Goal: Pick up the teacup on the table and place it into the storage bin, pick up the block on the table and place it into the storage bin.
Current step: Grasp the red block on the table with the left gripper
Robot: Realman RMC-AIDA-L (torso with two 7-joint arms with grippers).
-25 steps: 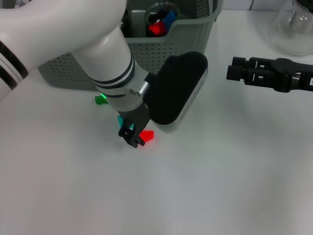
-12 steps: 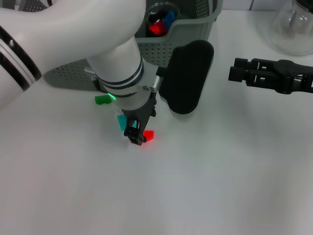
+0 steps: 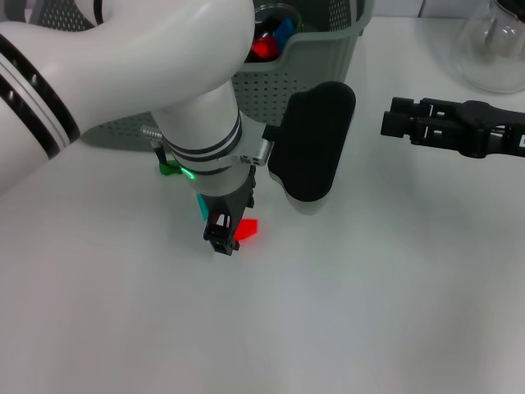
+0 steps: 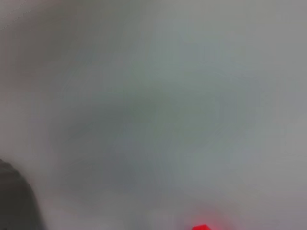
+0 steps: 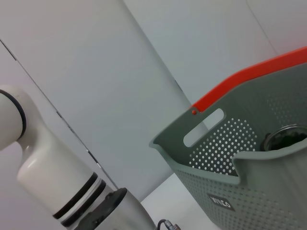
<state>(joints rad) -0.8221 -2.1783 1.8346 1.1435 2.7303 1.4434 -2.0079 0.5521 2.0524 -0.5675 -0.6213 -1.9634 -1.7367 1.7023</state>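
Change: the left gripper [image 3: 220,238] has come lower and a touch nearer the robot than half a second back; its fingertips now stand on the table [image 3: 369,312] just beside the red block [image 3: 246,229]. The right gripper [image 3: 394,118] has stayed where it was.
Left gripper: points straight down, fingers part open; nothing held. It touches the red block's left edge or nearly so; contact cannot be told.
Right gripper: hangs idle over the table's right side, well apart from the blocks; whether its claw is released or clenched cannot be told.
Blocks on the table, count: three. One red block, one teal block [image 3: 202,205] half hidden behind the left wrist, one green block [image 3: 170,169] farther back, near the bin's front wall.
Storage bin: one storage bin [image 3: 312,61], grey-green, perforated, at the far side of the table behind the left arm.
Teacup: one teacup [image 3: 275,16] already inside the bin, with a red and a blue piece showing inside it.
In the way: the left arm's white forearm covers much of the bin, and its black wrist housing [image 3: 316,139] hides part of the bin's front.
Other things: one clear glass flask [image 3: 496,45] at the table's far right corner.
Left wrist view: blurred grey, with the red block at the edge.
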